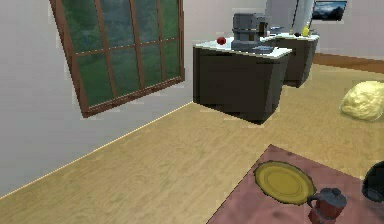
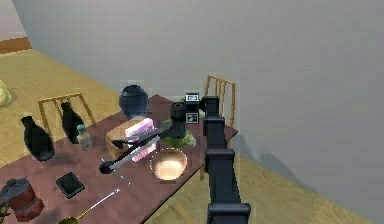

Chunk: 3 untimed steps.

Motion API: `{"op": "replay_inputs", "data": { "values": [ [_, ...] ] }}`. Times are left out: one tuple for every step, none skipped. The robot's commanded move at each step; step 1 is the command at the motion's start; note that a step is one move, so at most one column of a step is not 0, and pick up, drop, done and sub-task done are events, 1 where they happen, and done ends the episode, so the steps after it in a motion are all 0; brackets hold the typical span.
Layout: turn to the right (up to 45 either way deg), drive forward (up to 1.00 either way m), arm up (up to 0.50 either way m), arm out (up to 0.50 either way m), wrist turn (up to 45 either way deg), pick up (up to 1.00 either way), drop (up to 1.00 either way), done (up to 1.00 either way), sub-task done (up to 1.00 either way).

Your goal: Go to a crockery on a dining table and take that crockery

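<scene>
I take the bowl (image 2: 168, 166) as my target. It sits on the table (image 2: 50, 172) at centre frame in the arm side view, just left of the arm (image 2: 222, 175) and just below a green thing (image 2: 177, 141).

The gripper (image 2: 150, 141) lies just up-left of the bowl, over clutter beside a pink box (image 2: 140, 128). With things on the table behind its far end, I cannot tell whether it grips anything, nor how its fingers stand.

The bowl looks like glazed ware or glass. I judge it stiff, smooth, likely slippery and quick to chip, but light enough for one gripper. I would take it by the rim, one finger inside the wall and one outside, on the side facing the arm, where nothing crowds it. A grip across the whole body looks too wide and would tend to slide.

**Hard to make out:**
- The thin dark lines running down-left from the gripper may be its fingers or a utensil; I can't separate them.
- I can't tell whether the bowl touches the green thing.
- I can't tell whether the bowl holds anything.
- In the forward view, a yellow plate (image 1: 283, 181) and a dark mug (image 1: 328, 203) sit at lower right, where the frame edge cuts off the mug.
</scene>
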Motion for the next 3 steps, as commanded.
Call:
{"op": "replay_inputs", "data": {
  "values": [
    [0.0, 0.0, 0.0, 0.0, 45.0, 0.0, 0.0, 0.0, 0.0],
    [0.0, 0.0, 0.0, 0.0, 18.0, 0.0, 0.0, 0.0, 0.0],
    [0.0, 0.0, -0.3, 0.0, 0.0, 0.0, 0.0, 0.0, 0.0]
  ]
}}
